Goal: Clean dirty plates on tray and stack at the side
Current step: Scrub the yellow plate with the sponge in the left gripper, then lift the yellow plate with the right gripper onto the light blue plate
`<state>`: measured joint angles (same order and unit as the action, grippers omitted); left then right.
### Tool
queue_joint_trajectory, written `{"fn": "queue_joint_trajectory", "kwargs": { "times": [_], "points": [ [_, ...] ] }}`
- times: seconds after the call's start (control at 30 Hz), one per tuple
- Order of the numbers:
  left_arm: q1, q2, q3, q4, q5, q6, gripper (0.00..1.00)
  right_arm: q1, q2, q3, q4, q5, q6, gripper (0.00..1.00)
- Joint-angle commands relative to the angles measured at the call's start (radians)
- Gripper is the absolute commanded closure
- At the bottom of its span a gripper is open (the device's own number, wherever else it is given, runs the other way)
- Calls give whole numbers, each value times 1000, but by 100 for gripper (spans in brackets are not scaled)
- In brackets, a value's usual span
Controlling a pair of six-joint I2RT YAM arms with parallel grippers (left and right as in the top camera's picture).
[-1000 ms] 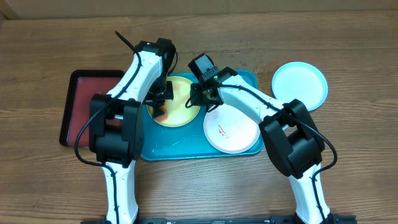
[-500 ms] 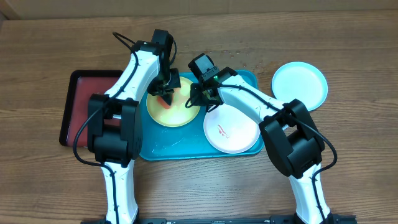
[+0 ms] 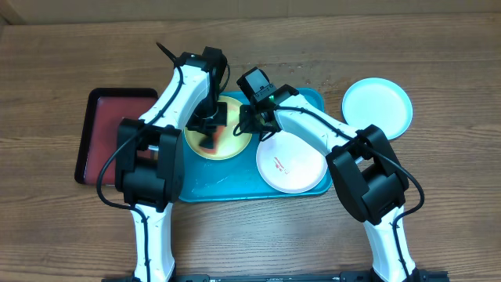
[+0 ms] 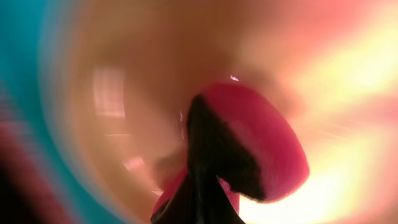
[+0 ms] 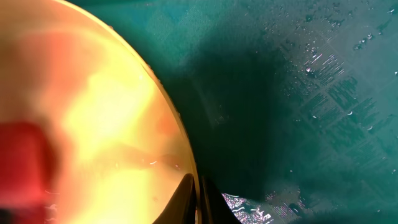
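Left gripper (image 3: 208, 129) clamps a red sponge (image 3: 208, 142) on the yellow-green plate (image 3: 232, 142) in the tray (image 3: 205, 188), right gripper (image 3: 247, 124) pinches its rim; we judge pale blue plate (image 3: 376, 107) done beside the tray, smeared white plate (image 3: 291, 163) pending.

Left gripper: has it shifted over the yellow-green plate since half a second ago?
Yes. The left gripper, holding a red sponge, has come back from the yellow-green plate's far rim to its near half, toward the robot's base.
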<state>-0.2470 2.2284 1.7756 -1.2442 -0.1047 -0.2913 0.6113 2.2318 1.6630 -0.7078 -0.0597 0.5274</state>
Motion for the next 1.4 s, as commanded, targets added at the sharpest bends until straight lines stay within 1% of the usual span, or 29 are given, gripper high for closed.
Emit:
{"fn": "queue_joint_trajectory", "kwargs": {
  "times": [0.0, 0.07, 0.1, 0.27, 0.37, 0.43, 0.5, 0.57, 0.6, 0.7, 0.8, 0.9, 1.0, 1.13, 1.23, 1.37],
  "points": [
    [33, 23, 11, 20, -377, -121, 96, 10, 27, -23, -5, 24, -3, 96],
    [45, 23, 11, 92, -333, -148, 96, 10, 27, -23, -5, 24, -3, 96],
    [45, 23, 11, 143, -216, -147, 96, 10, 27, -23, -5, 24, -3, 96],
    [39, 23, 11, 226, 113, -93, 96, 10, 27, -23, -5, 24, -3, 96],
    [31, 23, 11, 244, 265, -82, 96, 10, 27, -23, -5, 23, -3, 96],
    [24, 23, 11, 234, 364, -35, 96, 10, 27, -23, -5, 23, -3, 96],
    [18, 23, 11, 207, 406, 14, 96, 10, 27, -23, -5, 23, -3, 96],
    [18, 23, 11, 166, 385, 30, 96, 10, 27, -23, -5, 23, -3, 96],
    [24, 23, 11, 122, 330, 29, 96, 10, 27, -23, -5, 23, -3, 96],
    [42, 23, 11, 54, 198, 26, 96, 10, 27, -23, -5, 20, -3, 96],
    [69, 21, 11, -1, 24, -42, 96, 10, 27, -23, -5, 20, -3, 96],
    [101, 15, 16, -33, -86, -103, 96, 10, 27, -23, -6, 20, -4, 96],
    [138, 0, 36, -64, -91, -119, 96, 10, 27, -23, -16, 20, -4, 95],
    [208, -80, 44, -55, -89, -193, 96, 10, 24, -11, -43, 20, -14, 96],
    [275, -158, 44, -29, -89, -251, 96, 10, 14, 18, -62, 11, -64, 96],
    [369, -240, 44, 0, -47, -262, 96, 18, -24, 70, -81, 16, -113, 96]
  ]
}}
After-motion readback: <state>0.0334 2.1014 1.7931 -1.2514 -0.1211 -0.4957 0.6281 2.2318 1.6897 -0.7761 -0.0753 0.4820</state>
